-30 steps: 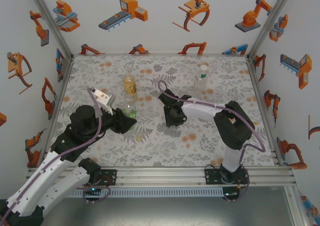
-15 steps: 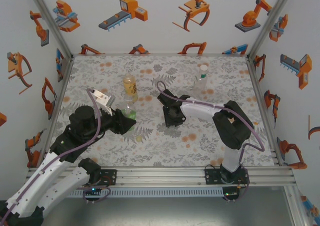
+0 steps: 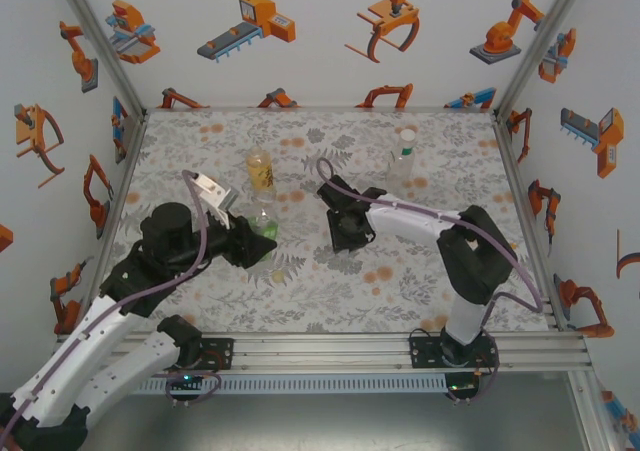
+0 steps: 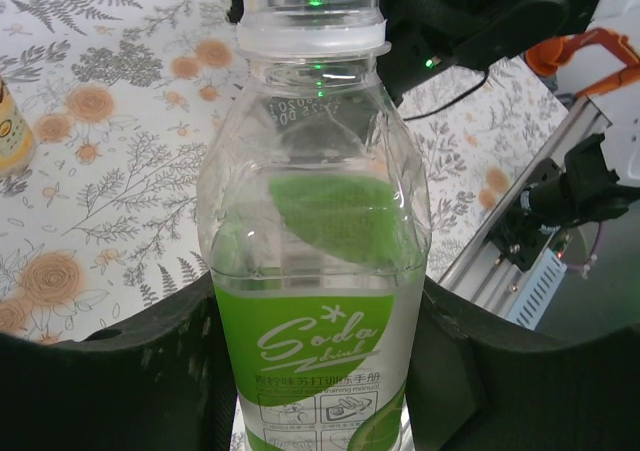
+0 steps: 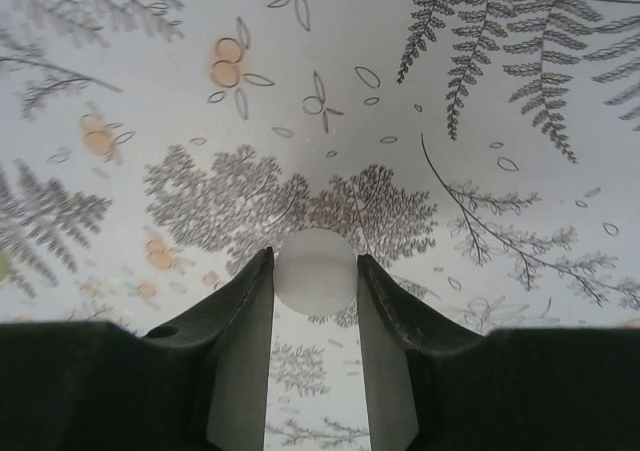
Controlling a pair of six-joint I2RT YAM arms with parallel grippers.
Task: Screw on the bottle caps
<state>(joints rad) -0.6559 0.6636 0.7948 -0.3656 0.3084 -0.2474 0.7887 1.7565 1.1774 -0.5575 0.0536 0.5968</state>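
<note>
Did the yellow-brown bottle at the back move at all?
No. The amber bottle stands on the same patch of the flowered table as in the earlier top views, no nearer the back edge.

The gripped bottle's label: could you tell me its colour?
Label on the bottle: bright green, white script; left wrist view.
</note>
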